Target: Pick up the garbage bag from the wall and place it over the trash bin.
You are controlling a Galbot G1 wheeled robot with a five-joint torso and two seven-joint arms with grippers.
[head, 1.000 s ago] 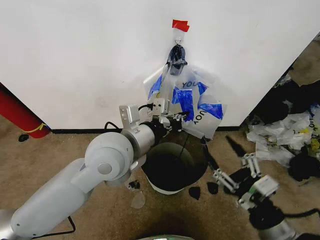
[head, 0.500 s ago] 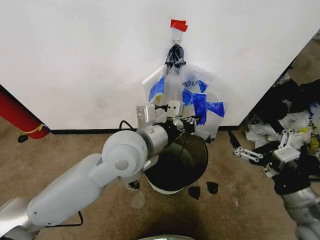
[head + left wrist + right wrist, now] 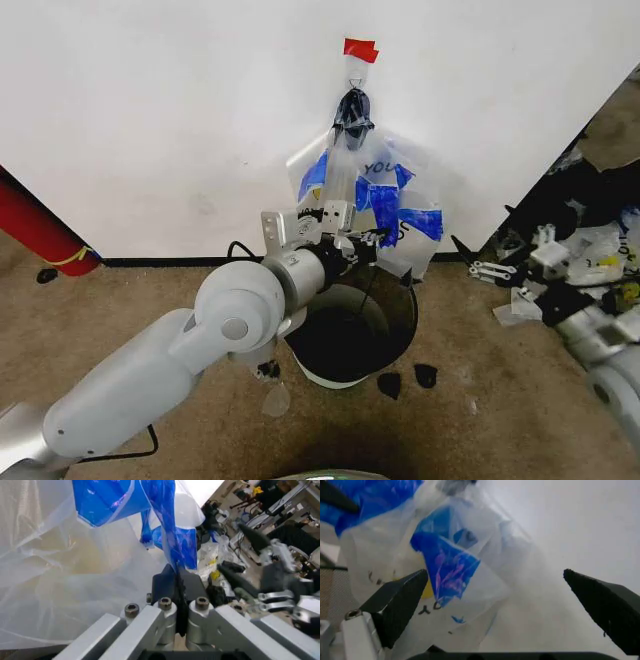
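Right gripper swings in beside the garbage bag, jaws apart (left gripper clamped on it), readying a two-handed pull.

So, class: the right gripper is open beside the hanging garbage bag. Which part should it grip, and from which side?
Probably the bag's free lower right edge, approached from the robot's right. The garbage bag hangs from a hook on the wall above the trash bin. The left gripper is shut on its lower middle part, so the open right gripper faces the loose flap beside it.
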